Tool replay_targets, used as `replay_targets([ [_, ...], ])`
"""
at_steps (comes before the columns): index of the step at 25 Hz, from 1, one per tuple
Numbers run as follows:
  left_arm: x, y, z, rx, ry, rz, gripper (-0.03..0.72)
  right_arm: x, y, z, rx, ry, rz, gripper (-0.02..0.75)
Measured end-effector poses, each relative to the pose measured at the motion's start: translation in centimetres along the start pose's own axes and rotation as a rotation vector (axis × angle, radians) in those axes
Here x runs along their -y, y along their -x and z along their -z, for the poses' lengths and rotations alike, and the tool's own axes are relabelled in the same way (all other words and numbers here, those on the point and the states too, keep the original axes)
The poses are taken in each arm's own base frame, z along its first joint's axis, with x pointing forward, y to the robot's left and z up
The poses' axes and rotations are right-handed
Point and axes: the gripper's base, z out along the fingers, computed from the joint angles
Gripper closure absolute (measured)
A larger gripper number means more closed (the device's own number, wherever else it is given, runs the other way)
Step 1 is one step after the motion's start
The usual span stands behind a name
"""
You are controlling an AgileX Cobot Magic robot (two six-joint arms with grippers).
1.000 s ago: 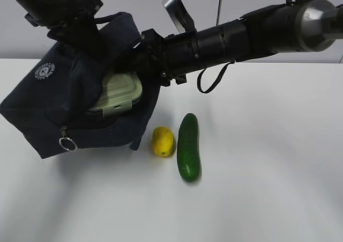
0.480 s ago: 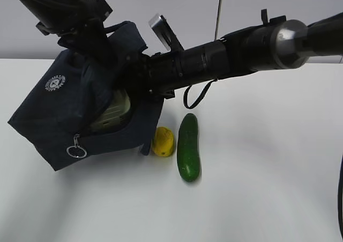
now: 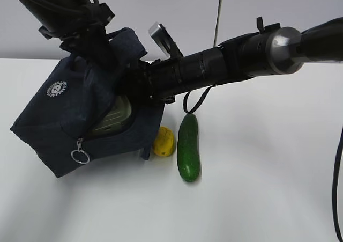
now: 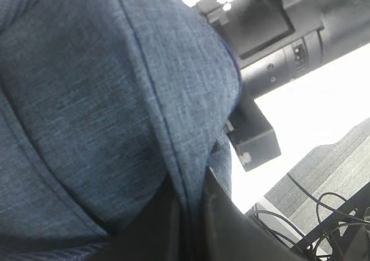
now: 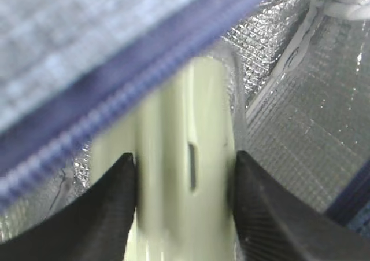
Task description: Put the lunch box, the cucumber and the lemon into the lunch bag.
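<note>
The navy lunch bag (image 3: 64,118) is tilted, its mouth to the right, held up at the top by my left gripper (image 3: 88,35). In the left wrist view that gripper (image 4: 193,214) is shut on a fold of the bag's fabric (image 4: 115,99). My right arm reaches into the bag's mouth. In the right wrist view my right gripper (image 5: 185,174) is shut on the sage-green lunch box (image 5: 185,157), inside the silver foil lining (image 5: 312,110). Part of the lunch box (image 3: 115,116) shows in the opening. The lemon (image 3: 164,141) and the cucumber (image 3: 188,147) lie on the table right of the bag.
The white table (image 3: 268,172) runs to the right and to the front. A zipper ring pull (image 3: 79,155) hangs at the bag's lower front. A cable loop (image 3: 197,100) hangs under my right arm. A thin cable (image 3: 218,8) runs up the back wall.
My right arm has pushed the lunch box further left, deeper into the bag. The bag has come down and shifted a little right. Lemon and cucumber have not moved.
</note>
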Motion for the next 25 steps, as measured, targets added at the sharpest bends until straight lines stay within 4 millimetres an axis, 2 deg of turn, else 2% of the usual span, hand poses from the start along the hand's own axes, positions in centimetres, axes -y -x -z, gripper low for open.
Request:
replay_targets([
  [12, -0.2, 0.0, -0.2, -0.007, 0.010, -0.002, 0.684, -0.2, -0.1, 0.0, -0.018, 0.016, 0.007, 0.337],
  [16, -0.2, 0.0, -0.5, -0.014, 0.003, 0.000, 0.684, -0.4, -0.2, 0.0, -0.028, 0.037, 0.009, 0.283],
  [19, -0.2, 0.0, -0.5, -0.014, 0.002, -0.001, 0.685, -0.5, -0.3, 0.0, -0.046, 0.046, 0.018, 0.270],
  [25, -0.3, 0.1, -0.8, -0.021, 0.000, 0.004, 0.685, -0.8, 0.3, 1.6, -0.056, 0.051, 0.032, 0.267],
])
